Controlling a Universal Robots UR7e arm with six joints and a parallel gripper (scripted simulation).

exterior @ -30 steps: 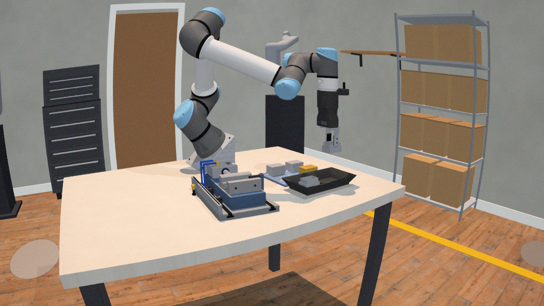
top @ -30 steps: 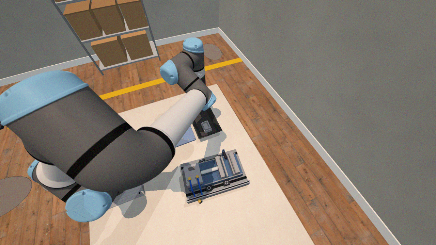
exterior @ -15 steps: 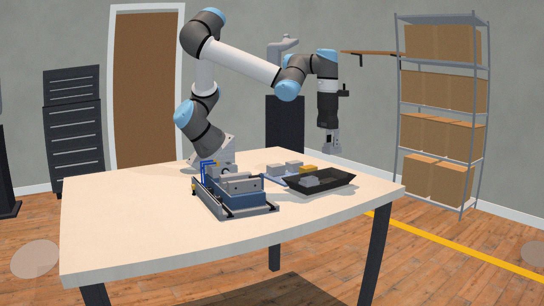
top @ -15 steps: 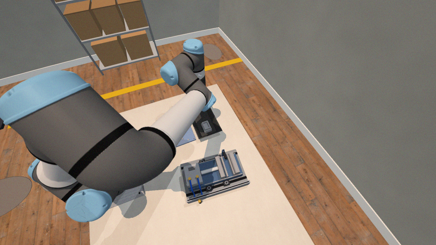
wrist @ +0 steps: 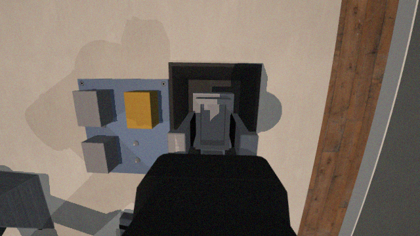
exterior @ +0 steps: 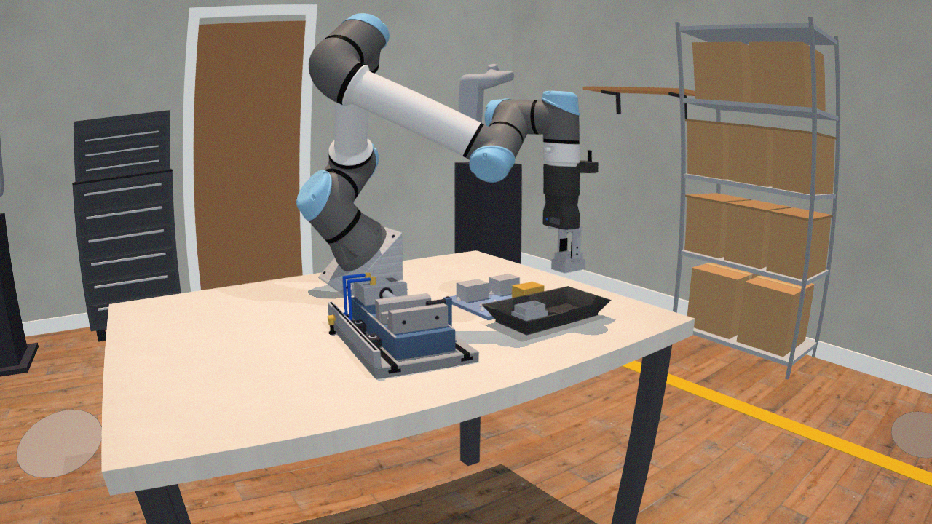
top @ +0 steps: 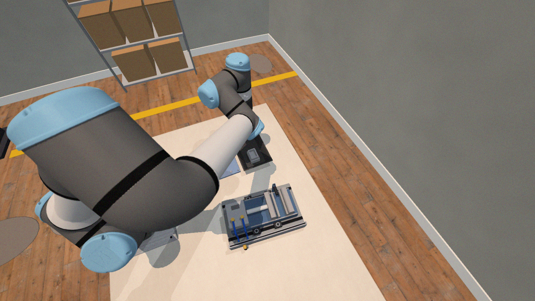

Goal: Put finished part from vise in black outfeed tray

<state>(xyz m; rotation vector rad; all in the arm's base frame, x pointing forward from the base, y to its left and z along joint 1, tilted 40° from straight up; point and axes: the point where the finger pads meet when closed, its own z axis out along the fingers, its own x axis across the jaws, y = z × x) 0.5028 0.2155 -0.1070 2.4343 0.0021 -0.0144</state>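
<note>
My gripper [exterior: 566, 252] hangs high above the far end of the black outfeed tray [exterior: 546, 306]. It is shut on the finished part [wrist: 212, 131], a grey block with a pocket, seen between the two fingers in the wrist view. The tray [wrist: 214, 92] lies straight below. Another finished part [exterior: 528, 307] rests in the tray's near half; in the wrist view it [wrist: 213, 98] is partly hidden behind the held block. The vise [exterior: 403, 322] stands at the table's middle with its jaws empty. In the top view the arm hides the gripper, and the tray [top: 256, 155] shows one part.
A blue fixture plate [wrist: 125, 124] left of the tray carries two grey blocks and a yellow block [wrist: 142, 109]. The table's edge and the wooden floor [wrist: 348, 115] lie right of the tray. A shelf with boxes [exterior: 756, 182] stands beyond the table.
</note>
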